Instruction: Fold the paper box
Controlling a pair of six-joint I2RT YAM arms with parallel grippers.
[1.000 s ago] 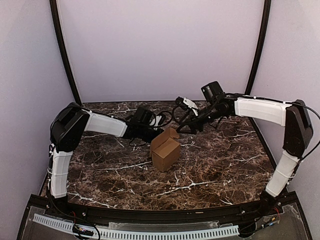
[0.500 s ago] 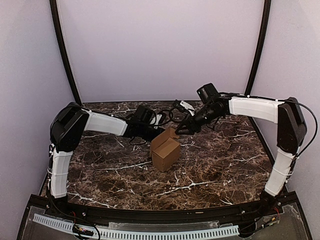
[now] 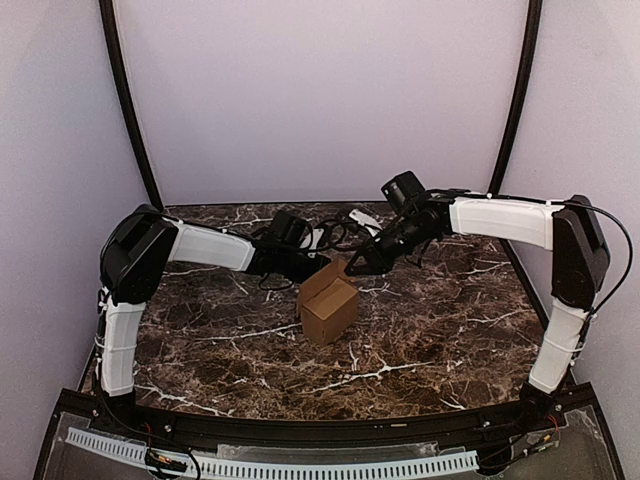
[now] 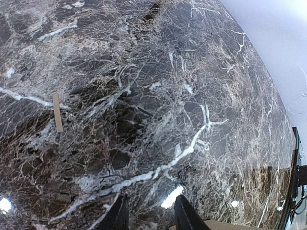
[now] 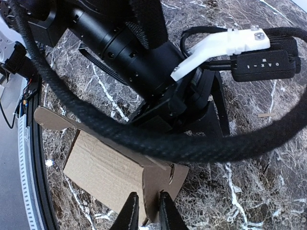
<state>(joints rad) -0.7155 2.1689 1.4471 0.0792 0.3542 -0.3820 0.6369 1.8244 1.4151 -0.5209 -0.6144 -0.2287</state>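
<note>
— What does everything rest on?
— A tabletop point(image 3: 430, 345) of dark brown marble, white-veined, with bright glare spots point(image 4: 171, 197) on its polish.
— And around it?
— Plain pale lilac walls point(image 3: 320, 100) on three sides, with black poles point(image 3: 127, 100) curving up at the back corners. A small tan strip point(image 4: 57, 112) lies flat on the stone, possibly tape.

Colour survey: the paper box point(image 3: 330, 305) is plain brown cardboard, unmarked. The worktop point(image 3: 430, 330) has a dark brown-black marble pattern with white veining throughout. The left arm point(image 3: 205, 248) and right arm point(image 3: 505, 218) have white covers and black joints. The left claw point(image 4: 151, 215) and right claw point(image 5: 147, 211) are black. The braided cable point(image 5: 144, 139) is black and the connector point(image 5: 225, 40) white. The small strip point(image 4: 57, 112) is tan. The walls point(image 3: 320, 100) are pale lilac-white.
</note>
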